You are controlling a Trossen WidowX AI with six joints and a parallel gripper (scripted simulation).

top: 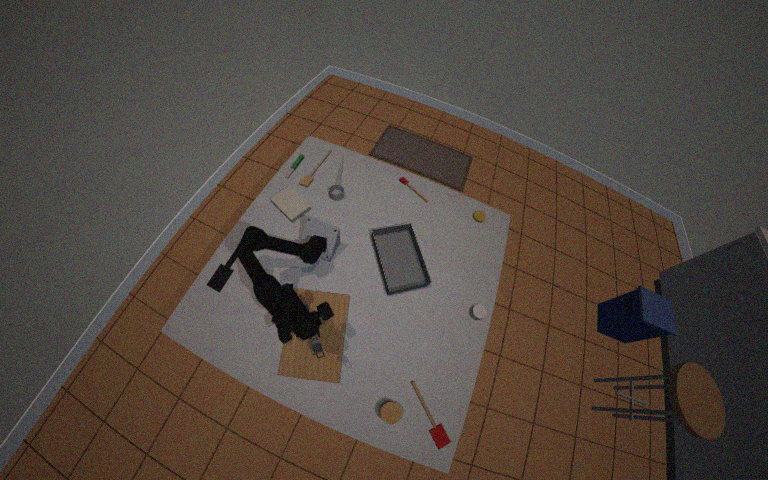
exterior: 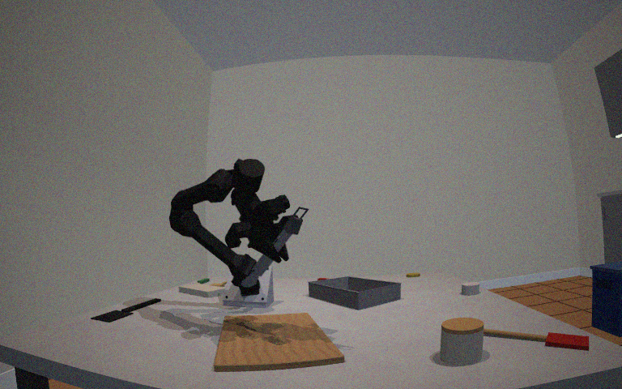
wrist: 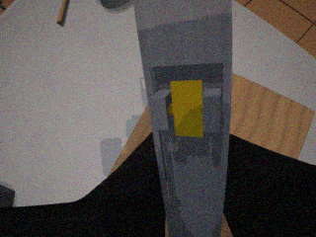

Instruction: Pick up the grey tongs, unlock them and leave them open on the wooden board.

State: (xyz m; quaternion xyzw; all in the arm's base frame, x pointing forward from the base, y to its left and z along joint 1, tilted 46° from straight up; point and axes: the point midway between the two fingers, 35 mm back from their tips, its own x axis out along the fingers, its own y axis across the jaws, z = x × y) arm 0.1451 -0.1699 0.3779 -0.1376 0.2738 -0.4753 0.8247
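Note:
The grey tongs (top: 317,346) (exterior: 286,230) (wrist: 183,44) are held in the air above the wooden board (top: 334,370) (exterior: 274,358) (wrist: 267,109). They are steeply tilted: the end with the wire loop points up to the right in the exterior view, the long end down to the left. My gripper (exterior: 283,258) (wrist: 180,133) is shut on the tongs, with one black finger on each side in the wrist view. A yellow block (wrist: 188,106) shows on them there. The arms look close together; the lock's state cannot be told. The roasting tin (top: 420,254) (exterior: 330,296) holds no tongs.
A black spatula (top: 219,277) (exterior: 108,315) lies left of the board. A jar with a wooden lid (top: 390,412) (exterior: 461,346) and a red-headed spatula (top: 439,435) (exterior: 567,341) are to its right. A white cylinder (top: 479,311) (exterior: 470,289) stands beyond the tin.

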